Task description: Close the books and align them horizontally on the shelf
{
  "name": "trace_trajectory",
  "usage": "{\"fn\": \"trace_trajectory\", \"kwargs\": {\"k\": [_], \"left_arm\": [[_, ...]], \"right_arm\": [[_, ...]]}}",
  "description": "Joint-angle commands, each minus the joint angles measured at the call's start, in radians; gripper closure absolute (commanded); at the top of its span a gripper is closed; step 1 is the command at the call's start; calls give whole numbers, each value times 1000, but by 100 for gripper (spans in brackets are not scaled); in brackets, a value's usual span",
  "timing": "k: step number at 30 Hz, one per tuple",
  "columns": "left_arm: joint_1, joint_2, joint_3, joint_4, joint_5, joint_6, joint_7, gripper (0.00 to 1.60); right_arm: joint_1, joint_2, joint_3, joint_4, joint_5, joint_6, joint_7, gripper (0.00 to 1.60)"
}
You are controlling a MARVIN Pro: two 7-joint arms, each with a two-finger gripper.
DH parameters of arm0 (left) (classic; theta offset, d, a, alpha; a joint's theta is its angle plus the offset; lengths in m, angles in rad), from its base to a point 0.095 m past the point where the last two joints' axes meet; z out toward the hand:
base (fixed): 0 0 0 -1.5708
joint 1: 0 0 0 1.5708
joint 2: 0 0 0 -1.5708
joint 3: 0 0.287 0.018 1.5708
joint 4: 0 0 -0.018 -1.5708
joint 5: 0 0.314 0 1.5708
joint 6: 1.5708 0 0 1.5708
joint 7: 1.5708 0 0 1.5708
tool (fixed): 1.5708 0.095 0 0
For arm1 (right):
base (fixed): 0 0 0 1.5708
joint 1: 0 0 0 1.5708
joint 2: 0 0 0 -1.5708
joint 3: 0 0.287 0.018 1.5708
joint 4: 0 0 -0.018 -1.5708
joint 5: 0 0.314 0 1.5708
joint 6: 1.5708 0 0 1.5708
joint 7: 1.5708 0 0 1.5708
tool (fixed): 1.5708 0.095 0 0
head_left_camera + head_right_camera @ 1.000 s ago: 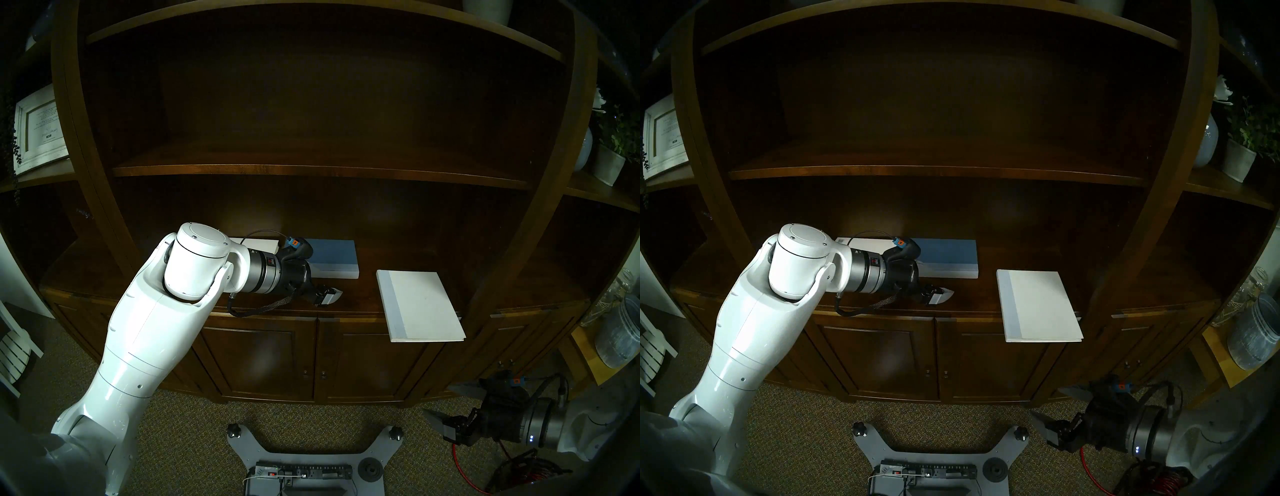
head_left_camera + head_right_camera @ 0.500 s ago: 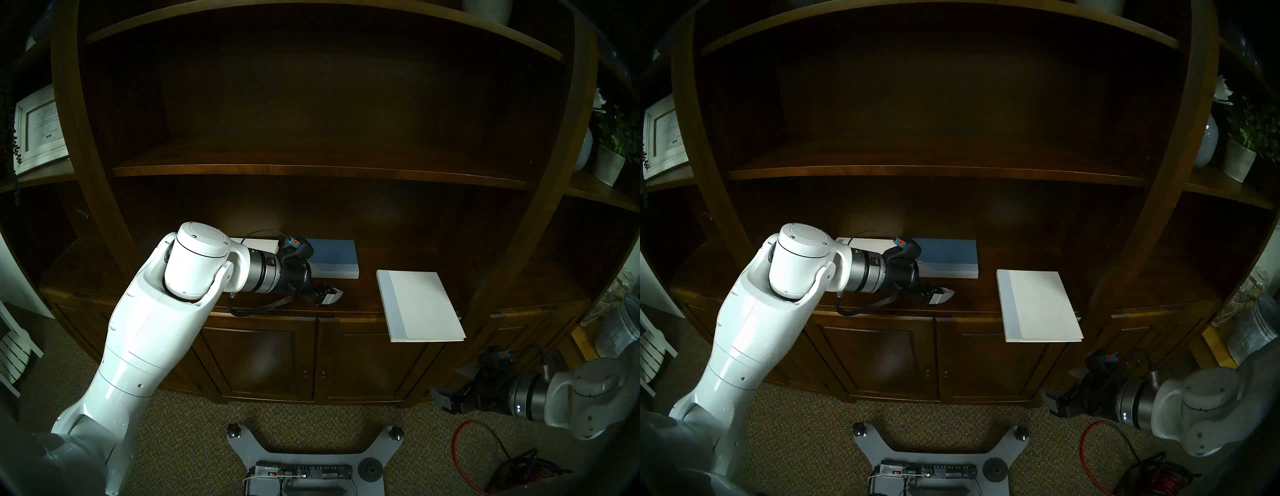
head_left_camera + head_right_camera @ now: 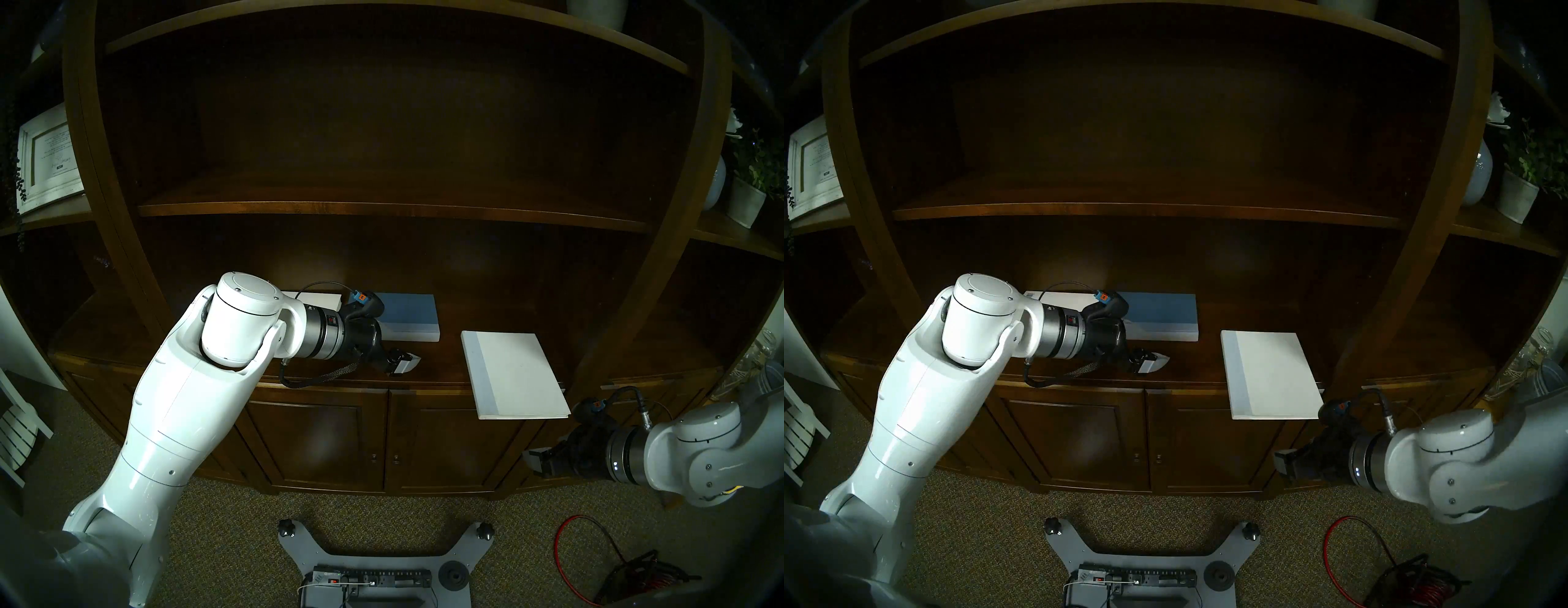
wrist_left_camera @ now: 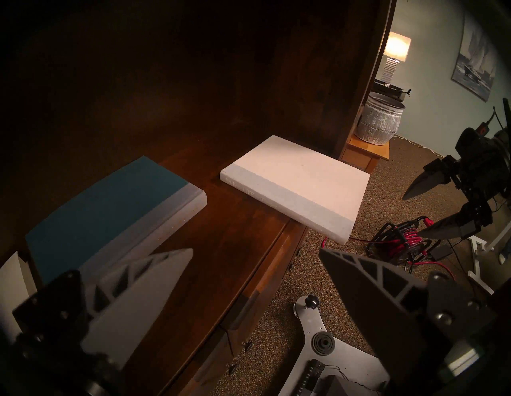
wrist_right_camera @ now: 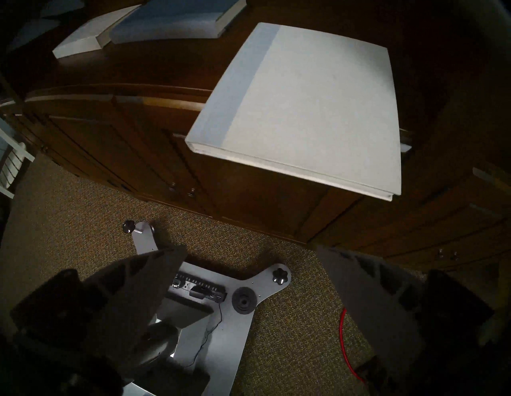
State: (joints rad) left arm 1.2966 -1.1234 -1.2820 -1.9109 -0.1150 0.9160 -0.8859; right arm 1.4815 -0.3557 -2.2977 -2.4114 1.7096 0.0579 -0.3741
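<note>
Three closed books lie flat on the dark shelf (image 3: pixel 445 365). A white book with a barcode (image 3: pixel 318 299) is at the back left, partly hidden by my left arm. A blue book (image 3: pixel 409 316) lies beside it. A white book with a grey-blue spine strip (image 3: pixel 515 373) lies to the right, turned lengthwise, overhanging the shelf's front edge. My left gripper (image 3: pixel 401 358) is open and empty just in front of the blue book (image 4: pixel 110 210). My right gripper (image 3: pixel 536 460) is open and empty, below and right of the overhanging book (image 5: pixel 312 110).
The cabinet doors (image 3: pixel 322 437) are under the shelf. A thinner upper board (image 3: pixel 390 210) runs above it. A white-framed picture (image 3: pixel 46 157) stands far left and a potted plant (image 3: pixel 746 204) far right. A red cable reel (image 3: pixel 628 581) and my base plate (image 3: pixel 373 564) are on the carpet.
My right arm has moved in toward the overhanging white book's front right corner. The left arm and the books have not moved.
</note>
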Motion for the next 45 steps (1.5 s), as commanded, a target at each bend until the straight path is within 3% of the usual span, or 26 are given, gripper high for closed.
{"fn": "trace_trajectory", "kwargs": {"k": [1,11,17,31,45], "left_arm": [[-35,-4,-5,-16,2,-9,-1,0],[-38,-3,-4,-14,3,-10,-4,0],[-39,-3,-4,-14,4,-11,-5,0],[-37,-4,-5,-13,4,-11,-6,0],[-32,-4,-7,-13,3,-10,-7,0]], "right_arm": [[-22,107,120,52,80,140,-49,0],[-90,188,241,114,169,332,-115,0],[-133,213,318,137,170,409,-126,0],[-185,243,465,201,129,496,-85,0],[-221,255,545,235,99,507,-28,0]]}}
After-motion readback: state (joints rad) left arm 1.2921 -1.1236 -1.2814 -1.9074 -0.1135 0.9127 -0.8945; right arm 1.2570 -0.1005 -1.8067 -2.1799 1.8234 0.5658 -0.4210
